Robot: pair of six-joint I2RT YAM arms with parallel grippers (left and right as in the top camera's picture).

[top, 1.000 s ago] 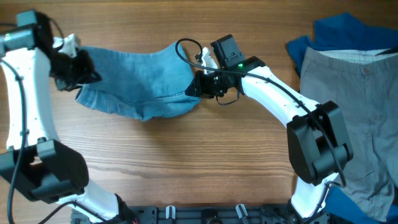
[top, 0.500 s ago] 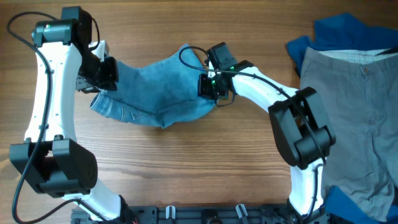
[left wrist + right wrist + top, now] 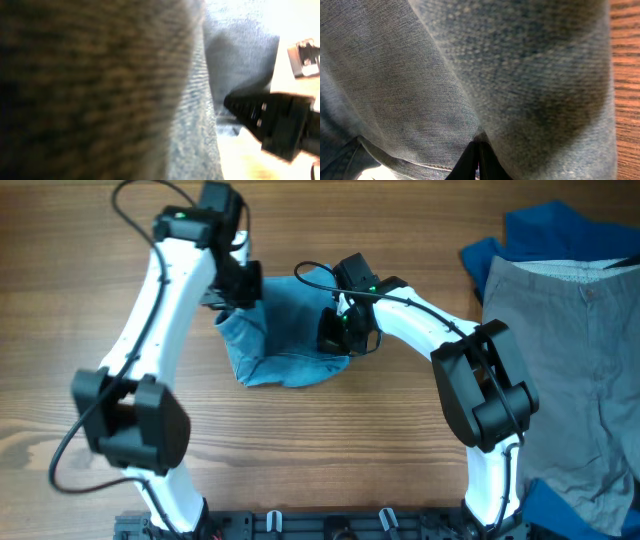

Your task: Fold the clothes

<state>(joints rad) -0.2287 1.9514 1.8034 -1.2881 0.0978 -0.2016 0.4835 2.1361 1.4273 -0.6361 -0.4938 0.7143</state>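
The light-blue denim jeans [image 3: 285,335] lie bunched in a short folded heap at the table's middle. My left gripper [image 3: 240,285] is shut on the jeans' left end, held over the heap's upper left. Denim [image 3: 100,90] fills the left wrist view and hides its fingers. My right gripper [image 3: 338,330] is shut on the jeans' right edge. In the right wrist view its black fingertips [image 3: 479,161] pinch a fold of denim [image 3: 495,75]. The grey-beige trousers [image 3: 570,370] lie flat at the right, over a deep blue garment [image 3: 545,235].
The wooden table [image 3: 330,440] shows in front of the jeans and at the far left. The right arm's black link [image 3: 280,120] shows in the left wrist view. A black rail [image 3: 330,525] runs along the front edge.
My left gripper has carried the jeans' left end far to the right, over the rest of the garment. The jeans have gone from a long spread to a short heap. My right gripper moved down.
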